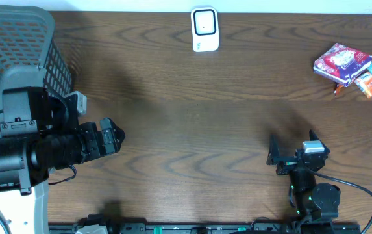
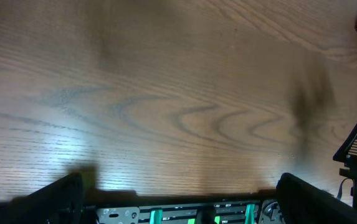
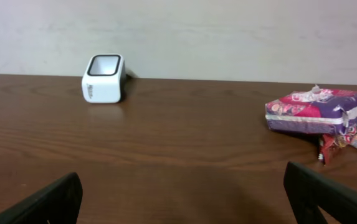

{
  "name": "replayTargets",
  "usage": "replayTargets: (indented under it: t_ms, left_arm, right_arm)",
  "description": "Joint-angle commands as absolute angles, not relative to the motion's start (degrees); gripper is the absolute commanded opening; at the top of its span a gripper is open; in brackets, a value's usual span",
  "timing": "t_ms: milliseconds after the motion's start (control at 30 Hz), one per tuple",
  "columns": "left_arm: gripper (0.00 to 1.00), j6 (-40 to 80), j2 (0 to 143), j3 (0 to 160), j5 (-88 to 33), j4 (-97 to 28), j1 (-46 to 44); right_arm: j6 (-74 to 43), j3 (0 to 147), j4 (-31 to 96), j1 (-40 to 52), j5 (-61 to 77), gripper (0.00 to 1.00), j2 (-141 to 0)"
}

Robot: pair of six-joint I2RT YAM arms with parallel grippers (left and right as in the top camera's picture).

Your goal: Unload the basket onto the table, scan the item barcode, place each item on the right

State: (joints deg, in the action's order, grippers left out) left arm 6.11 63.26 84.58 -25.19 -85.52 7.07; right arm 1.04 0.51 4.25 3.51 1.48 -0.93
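Basket (image 1: 17, 39): far left.
Left claw (image 1: 115, 136): wide, empty.
Scanner (image 1: 205, 29): far bench (image 1: 192, 130) edge, centre.
Right claw (image 1: 291, 144): wide, empty.
Packets (image 1: 343, 63): far right, touching. You risk pinching two, or covering the barcode.

scanner (image 1: 205, 29) white | packet (image 1: 341, 63) purple-red | table (image 1: 205, 130) dark woodgrain | basket (image 1: 17, 39) grey mesh

Left arm (image 1: 49, 153) black, white base (image 1: 17, 201); right arm (image 1: 309, 188) black (green lights), cabled.
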Motion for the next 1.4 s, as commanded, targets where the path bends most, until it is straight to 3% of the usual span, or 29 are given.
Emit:
replayTargets:
  t_ms: [0,1367]
  left_arm:
    - [0.98,5.8,63.3,84.5,-25.5,-85.7,7.3]
    - [0.98,5.8,63.3,84.5,-25.5,-85.7,7.3]
  right_arm:
    - [2.3,0.4,4.6,3.7,0.3,0.99,-0.3]
    - [2.2,0.4,4.4,3.7,1.2,0.99,-0.3]
